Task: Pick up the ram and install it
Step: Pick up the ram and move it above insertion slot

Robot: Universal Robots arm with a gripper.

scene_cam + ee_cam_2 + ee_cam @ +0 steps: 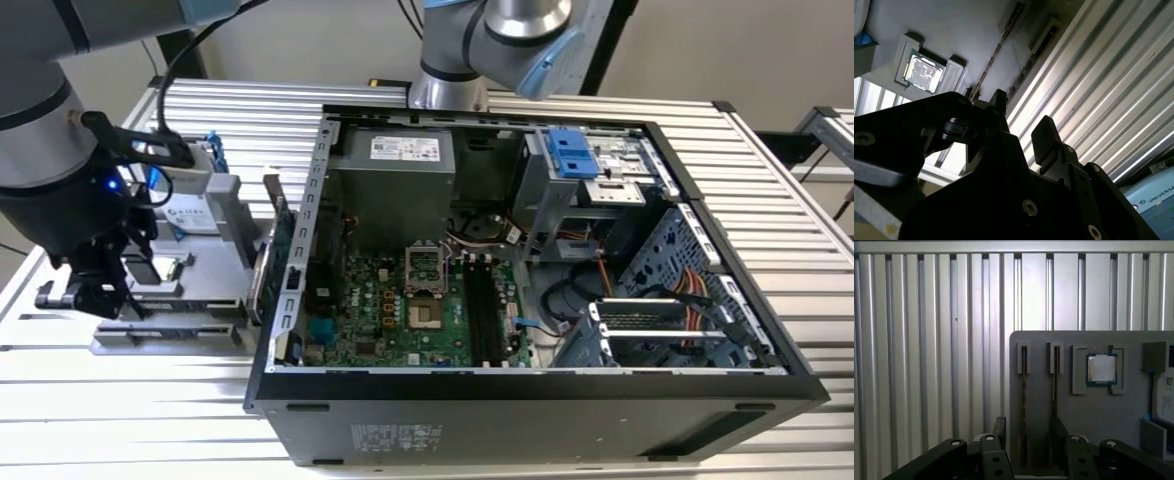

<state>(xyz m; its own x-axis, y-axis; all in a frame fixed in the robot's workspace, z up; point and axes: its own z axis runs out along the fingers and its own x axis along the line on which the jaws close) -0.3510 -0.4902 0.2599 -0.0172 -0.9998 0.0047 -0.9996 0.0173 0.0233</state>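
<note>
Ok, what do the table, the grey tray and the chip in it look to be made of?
Table: bare metal, probably aluminium, given its bright ribbed slats with streaky reflections. Grey tray: matte plastic, it seems; its surface is flat and dull, without glints. Chip: silvery metal lid with a soft sheen, on a thin green board.

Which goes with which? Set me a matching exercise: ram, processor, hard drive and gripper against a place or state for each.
Things:
1. ram
2. processor
3. hard drive
4. gripper

Places or states:
A. lying flat in a square recess of the grey tray
B. open, over the tray
C. standing on edge in a narrow tray slot
D. blue-framed, beside the processor

Pairs: 1-C, 2-A, 3-D, 4-B
</note>
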